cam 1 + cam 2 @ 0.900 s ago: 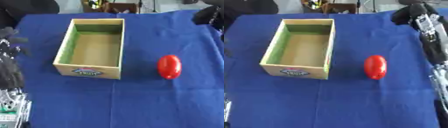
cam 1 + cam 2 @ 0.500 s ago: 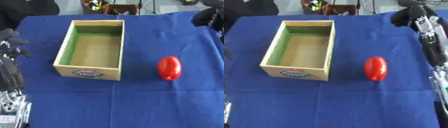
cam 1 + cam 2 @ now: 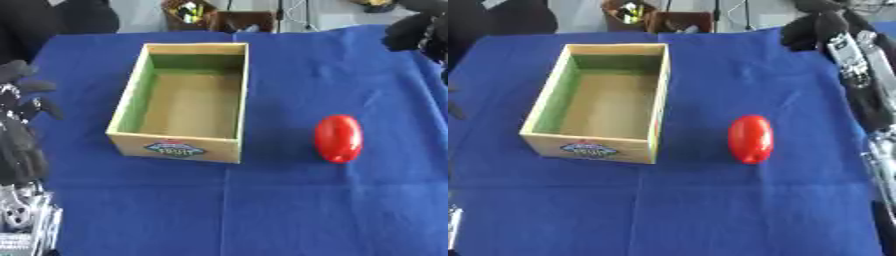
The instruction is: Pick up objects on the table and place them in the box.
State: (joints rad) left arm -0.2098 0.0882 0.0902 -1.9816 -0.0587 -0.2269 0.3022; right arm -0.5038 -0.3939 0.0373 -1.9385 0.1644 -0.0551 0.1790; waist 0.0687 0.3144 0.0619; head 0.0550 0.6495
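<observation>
An open cardboard box [image 3: 173,147] with green inner walls stands left of centre on the blue cloth, and nothing shows inside it. A red oval object [image 3: 338,138] lies on the cloth to its right, a short gap away. My left hand [image 3: 21,98] is at the left edge beside the box, open, with its fingers spread upward and nothing in it. My right hand [image 3: 819,28] hovers at the far right corner, well behind the red object and apart from it. It shows black fingers and silver metal parts.
The blue cloth [image 3: 262,210] covers the whole table. Beyond its far edge stands a brown container [image 3: 210,15] with small things in it. A dark shape [image 3: 44,20] shows at the far left corner.
The whole picture has slid down a little, so the camera has moved. The box and the red object have not moved, and both hands stay about where they were.
</observation>
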